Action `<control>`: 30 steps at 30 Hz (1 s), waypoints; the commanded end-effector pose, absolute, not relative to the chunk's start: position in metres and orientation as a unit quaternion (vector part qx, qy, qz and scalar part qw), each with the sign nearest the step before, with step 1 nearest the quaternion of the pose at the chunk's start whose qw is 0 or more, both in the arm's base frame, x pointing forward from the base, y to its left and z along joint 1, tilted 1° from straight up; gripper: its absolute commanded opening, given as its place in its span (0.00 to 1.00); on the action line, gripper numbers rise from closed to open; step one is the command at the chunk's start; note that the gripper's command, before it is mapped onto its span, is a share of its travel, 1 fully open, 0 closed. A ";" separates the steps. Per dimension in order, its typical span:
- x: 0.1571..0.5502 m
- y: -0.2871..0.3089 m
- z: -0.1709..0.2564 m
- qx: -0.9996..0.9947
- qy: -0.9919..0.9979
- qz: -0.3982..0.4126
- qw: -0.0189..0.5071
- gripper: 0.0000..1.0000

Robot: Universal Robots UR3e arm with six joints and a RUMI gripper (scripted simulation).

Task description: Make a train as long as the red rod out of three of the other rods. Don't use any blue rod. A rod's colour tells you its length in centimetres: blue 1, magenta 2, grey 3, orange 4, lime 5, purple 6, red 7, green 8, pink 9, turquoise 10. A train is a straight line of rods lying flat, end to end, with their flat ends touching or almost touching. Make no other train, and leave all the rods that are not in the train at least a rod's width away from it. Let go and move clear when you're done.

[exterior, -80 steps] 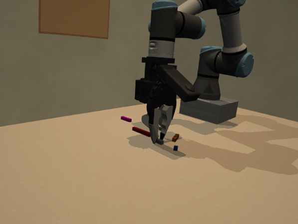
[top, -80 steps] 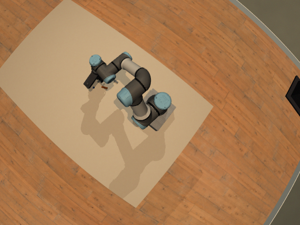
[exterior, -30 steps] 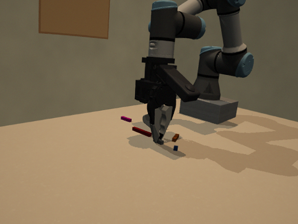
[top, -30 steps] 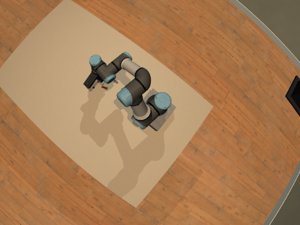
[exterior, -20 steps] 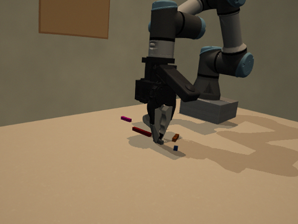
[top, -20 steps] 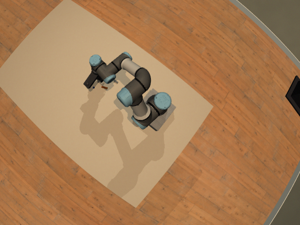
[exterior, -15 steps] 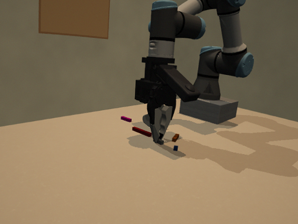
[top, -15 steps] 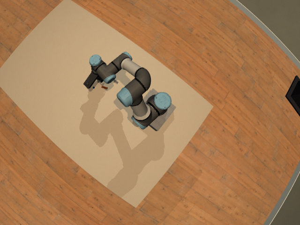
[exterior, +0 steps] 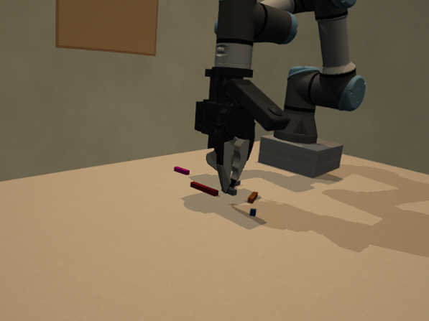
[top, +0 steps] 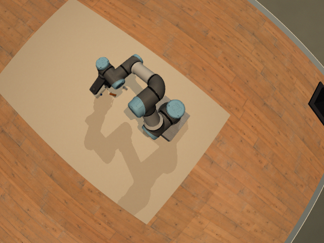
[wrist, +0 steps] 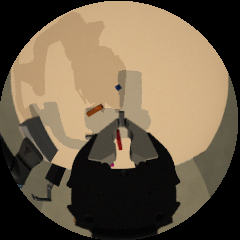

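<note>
My gripper (exterior: 229, 189) points straight down at the mat and is shut on a short grey rod (exterior: 231, 191), which rests on or just above the mat. In the wrist view the grey rod (wrist: 121, 118) sits between my fingertips. The red rod (exterior: 204, 188) lies flat just left of the fingers and also shows in the wrist view (wrist: 119, 139). A magenta rod (exterior: 181, 169) lies further back on the left. An orange rod (exterior: 252, 196) and a small blue rod (exterior: 252, 211) lie to the right. In the top view the wrist hides my fingers.
The arm's grey base block (exterior: 300, 155) stands behind and to the right. In the top view the orange rod (top: 113, 94), the blue rod (top: 100, 94) and another small grey piece (top: 125, 88) lie beside the wrist. The arm casts broad shadows across the mat.
</note>
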State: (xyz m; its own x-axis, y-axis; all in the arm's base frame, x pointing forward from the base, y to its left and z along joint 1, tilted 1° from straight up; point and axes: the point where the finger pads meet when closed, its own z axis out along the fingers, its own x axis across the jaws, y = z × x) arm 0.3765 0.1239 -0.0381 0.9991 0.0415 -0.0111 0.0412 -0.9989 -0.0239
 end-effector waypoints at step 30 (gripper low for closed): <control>0.378 0.122 0.039 -1.000 -0.021 0.005 0.012 0.00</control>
